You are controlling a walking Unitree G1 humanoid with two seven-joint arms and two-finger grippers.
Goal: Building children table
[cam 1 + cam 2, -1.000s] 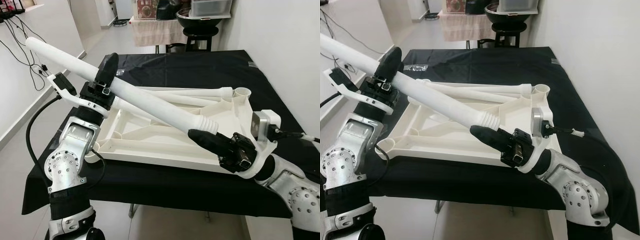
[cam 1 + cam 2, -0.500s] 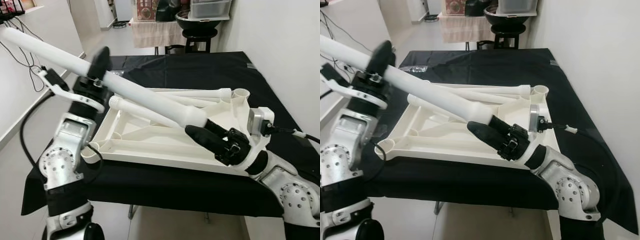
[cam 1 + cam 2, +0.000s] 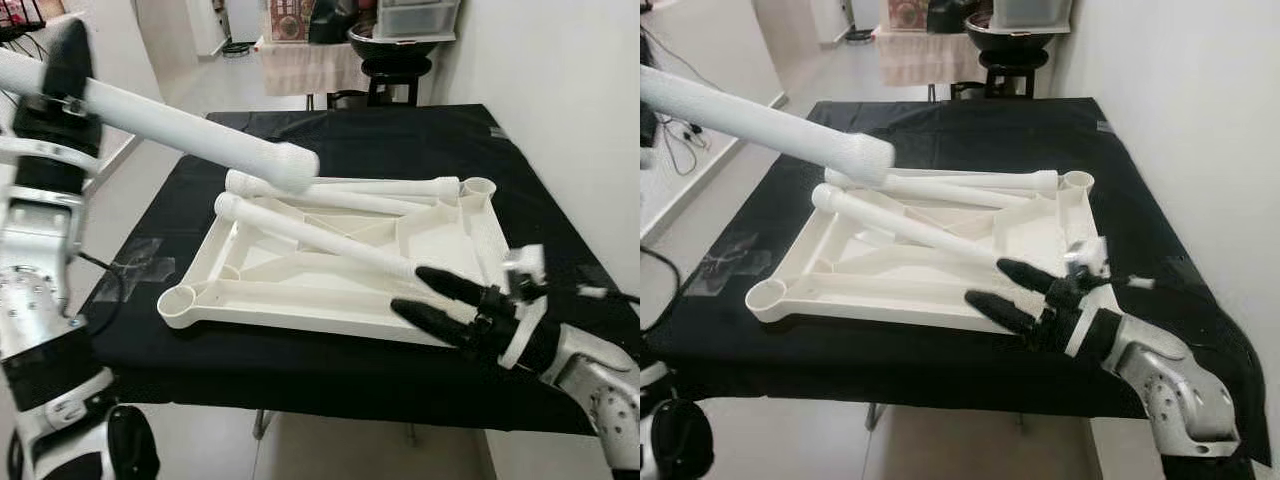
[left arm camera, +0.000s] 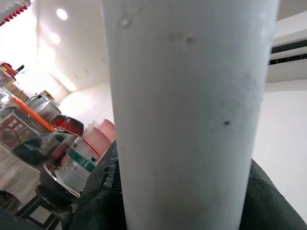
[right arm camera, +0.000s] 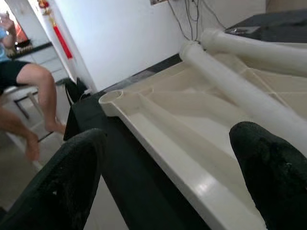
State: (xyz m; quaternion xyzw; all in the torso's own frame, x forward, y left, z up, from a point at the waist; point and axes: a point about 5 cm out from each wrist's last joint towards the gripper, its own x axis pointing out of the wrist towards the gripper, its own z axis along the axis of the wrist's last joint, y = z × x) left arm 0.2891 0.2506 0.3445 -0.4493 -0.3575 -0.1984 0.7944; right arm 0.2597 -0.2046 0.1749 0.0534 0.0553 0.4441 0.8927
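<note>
Your left gripper [image 3: 62, 75] is clamped on the white leg [image 3: 200, 135] — long, stiff, smooth, likely light. Grab nearer its middle. Your right gripper [image 3: 432, 298] is wide apart.

A black cloth [image 3: 400, 140] is being seen draped over the tabletop, hanging down past its near edge. A plain white wall [image 3: 560, 90] is running along the right side. Pale, glossy floor [image 3: 225, 85] is being lit brightly beyond the far end, where a dark round stool [image 3: 398, 72] is standing beside a small table covered with a beige cloth [image 3: 305, 62]. Black cables [image 3: 680, 150] are trailing down the left wall. Tape patches [image 3: 140, 268] are showing on the cloth's left edge. A seated person's bare legs [image 5: 33, 96] are being caught in the right wrist view.
</note>
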